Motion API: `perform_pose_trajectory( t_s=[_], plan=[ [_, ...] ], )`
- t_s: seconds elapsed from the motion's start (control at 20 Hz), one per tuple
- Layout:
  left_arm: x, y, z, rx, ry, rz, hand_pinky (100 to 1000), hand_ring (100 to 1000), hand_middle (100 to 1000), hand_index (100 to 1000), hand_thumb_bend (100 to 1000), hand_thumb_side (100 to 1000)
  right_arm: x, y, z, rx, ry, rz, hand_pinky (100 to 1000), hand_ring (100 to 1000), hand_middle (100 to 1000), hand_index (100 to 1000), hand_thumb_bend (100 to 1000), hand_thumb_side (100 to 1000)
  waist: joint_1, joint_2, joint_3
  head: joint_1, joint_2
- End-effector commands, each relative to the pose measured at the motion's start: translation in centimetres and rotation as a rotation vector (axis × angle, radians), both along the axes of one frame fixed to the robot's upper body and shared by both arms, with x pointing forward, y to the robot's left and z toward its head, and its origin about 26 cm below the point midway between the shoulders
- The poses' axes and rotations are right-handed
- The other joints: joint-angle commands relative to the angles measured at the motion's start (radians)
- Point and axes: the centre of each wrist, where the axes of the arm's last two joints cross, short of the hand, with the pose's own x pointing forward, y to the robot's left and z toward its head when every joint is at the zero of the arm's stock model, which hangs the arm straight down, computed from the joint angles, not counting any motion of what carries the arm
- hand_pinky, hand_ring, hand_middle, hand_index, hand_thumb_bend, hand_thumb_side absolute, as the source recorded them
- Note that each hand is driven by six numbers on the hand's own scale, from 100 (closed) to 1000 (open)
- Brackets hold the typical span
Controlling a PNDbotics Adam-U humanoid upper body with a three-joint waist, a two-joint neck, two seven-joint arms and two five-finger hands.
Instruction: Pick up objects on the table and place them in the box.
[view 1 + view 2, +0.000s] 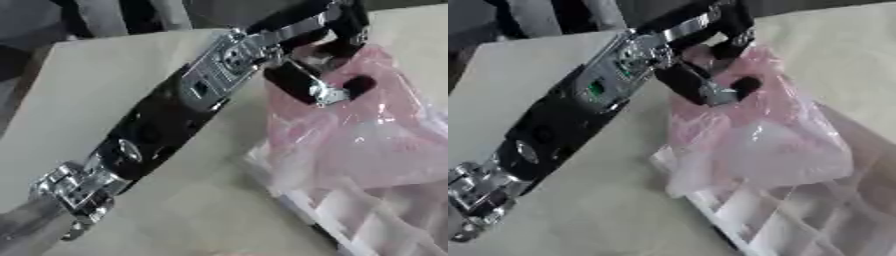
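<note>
A: Which step are we on?

B: Placing, by my read. Left arm (166,130) comes in from the lower left and runs diagonally up across the desk (114,80). Left hand (302,75) is at the top, over the far edge of the box (772,220).

A: What's it carrying?

B: Pink translucent plastic bag (754,140). Fingers (297,82) are curled and pinching the bag's top, thumb side looks closed against it too. The bag hangs down from the hand, and its lower part drapes over the white divided compartments of the box.

A: In the box or on it?

B: Can't tell which compartment. The bottom of the bag overlaps the far wall and the first cells; whether it rests on them or hangs just above is unclear.

A: Hand pose?

B: Wrist bent, palm turned down and to the right, fingers pointing down into the bag's gathered top. Forearm is well clear of the box.

A: Next move?

B: My guess: shift the hand a little further right so the bag hangs fully inside the walls, lower, then let the fingers go. Risk is the bag catching on the far wall or a divider and slumping out onto the desk.

A: Right hand?

B: Not visible in either view.
</note>
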Motion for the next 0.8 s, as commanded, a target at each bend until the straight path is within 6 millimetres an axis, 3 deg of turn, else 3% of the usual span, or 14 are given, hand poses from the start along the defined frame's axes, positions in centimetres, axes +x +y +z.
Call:
perform_pose_trajectory(
  t_s=[0.05,0.1,0.15,0.2,0.25,0.3,0.4,0.5,0.55,0.6,0.65,0.7,0.75,0.8],
  plan=[
    [-0.6,-0.2,1.3,-0.021,-0.023,-0.032,100,100,100,159,100,100,-0.3,0.1,0.8,-0.001,-0.031,0.005,549,624,600,656,447,747,-0.008,-0.022,0.001,-0.011,-0.012],
    [-0.7,-0.2,1.3,-0.016,-0.026,-0.041,100,100,100,168,100,100,-0.3,0.1,0.8,0.0,-0.031,0.004,549,624,600,656,447,747,-0.008,-0.022,0.002,-0.012,-0.012],
    [-0.8,-0.2,1.2,0.001,-0.033,-0.055,100,203,218,251,100,100,-0.3,0.1,0.8,0.0,-0.031,0.004,549,624,600,656,447,748,-0.009,-0.022,0.003,-0.012,-0.012],
    [-0.9,-0.2,1.1,0.027,-0.042,-0.07,100,213,228,259,100,100,-0.3,0.1,0.8,0.001,-0.032,0.003,549,624,600,656,447,748,-0.009,-0.021,0.005,-0.013,-0.013],
    [-0.9,-0.1,1.1,0.061,-0.054,-0.084,100,270,292,316,100,158,-0.3,0.0,0.7,0.002,-0.032,0.001,548,623,599,655,447,747,-0.01,-0.022,0.006,-0.011,-0.012],
    [-0.9,0.0,1.0,0.098,-0.066,-0.097,100,266,287,313,100,150,-0.3,0.0,0.7,0.003,-0.032,0.0,548,623,599,655,447,747,-0.01,-0.022,0.008,-0.01,-0.011],
    [-0.9,0.2,1.0,0.17,-0.089,-0.113,100,338,378,378,117,222,-0.3,0.0,0.7,0.004,-0.033,-0.003,548,623,599,655,447,747,-0.011,-0.022,0.01,-0.008,-0.01],
    [-0.8,0.3,0.9,0.233,-0.108,-0.121,153,407,445,424,165,262,-0.3,0.0,0.8,0.005,-0.034,-0.004,547,623,599,655,447,747,-0.012,-0.021,0.011,-0.006,-0.006],
    [-0.7,0.4,0.9,0.265,-0.121,-0.124,274,500,524,508,283,413,-0.3,0.0,0.8,0.005,-0.035,-0.004,547,622,598,654,447,747,-0.012,-0.021,0.012,-0.006,-0.004],
    [-0.7,0.4,0.9,0.297,-0.135,-0.128,274,500,524,508,283,413,-0.3,-0.1,0.8,0.006,-0.035,-0.005,547,622,598,654,447,747,-0.012,-0.021,0.012,-0.005,-0.002],
    [-0.7,0.5,0.9,0.332,-0.152,-0.129,426,618,636,654,426,670,-0.3,-0.1,0.8,0.006,-0.035,-0.006,547,622,598,653,447,747,-0.012,-0.021,0.012,-0.005,-0.001],
    [-0.7,0.6,0.9,0.378,-0.173,-0.126,439,629,648,667,433,683,-0.3,-0.1,0.8,0.007,-0.035,-0.007,547,622,598,653,447,747,-0.012,-0.021,0.013,-0.005,0.0],
    [-0.6,0.7,0.9,0.422,-0.189,-0.12,529,713,723,763,448,773,-0.3,-0.1,0.8,0.007,-0.036,-0.007,546,622,598,653,447,747,-0.012,-0.021,0.013,-0.004,0.0],
    [-0.5,0.8,0.9,0.461,-0.202,-0.113,489,675,689,720,454,739,-0.3,-0.1,0.8,0.007,-0.036,-0.008,546,622,598,653,447,747,-0.012,-0.021,0.013,-0.004,0.0]
  ],
)
